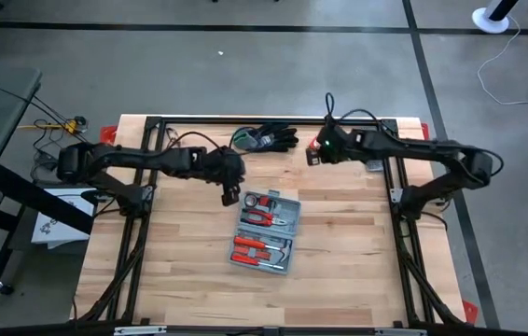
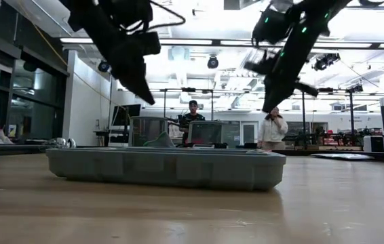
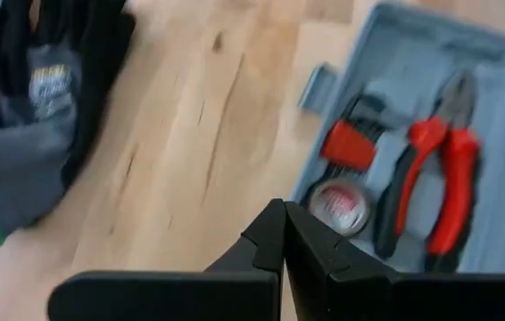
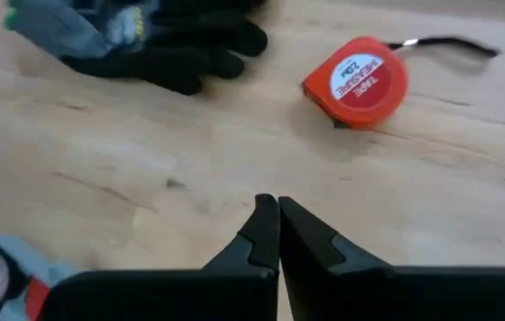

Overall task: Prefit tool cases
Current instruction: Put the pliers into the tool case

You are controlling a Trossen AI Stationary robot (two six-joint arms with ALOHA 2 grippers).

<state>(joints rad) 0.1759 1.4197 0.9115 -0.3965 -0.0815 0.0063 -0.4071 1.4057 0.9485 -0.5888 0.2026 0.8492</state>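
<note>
- The grey-blue hinged plastic tool case (image 1: 264, 233) lies open and flat near the middle of the pale wooden table (image 1: 357, 271), both halves showing moulded recesses.
- Red-handled pliers (image 3: 435, 183) and a small round tape roll (image 3: 340, 205) already sit in the half nearer the left arm; more red-handled tools fill the other half.
- The left gripper (image 1: 230, 197) hangs just beside the case's far corner, its two dark fingers pressed together and holding nothing.
- The right gripper (image 4: 277, 234), fingers also together and empty, hovers above bare wood near the table's far edge, well apart from the case.
- A round orange tape measure (image 4: 356, 82) with a thin dark wrist cord lies loose on the table ahead of the right gripper, near the black-and-green fabric gloves (image 1: 266, 138).
- Judgement: the step in hand looks like fetching a loose item, likely the tape measure, and seating it in its recess.
- To do it well, the right fingers should part fully before descending, then close across the tape measure's flat sides rather than its rounded edge, where it could roll or squirt out.
- Keep the cord from trailing under the body when setting it down.
- Lower it squarely over a matching empty recess; which recess is free I cannot tell from these views.
- The left gripper could steady the case's rim so it does not slide.
</note>
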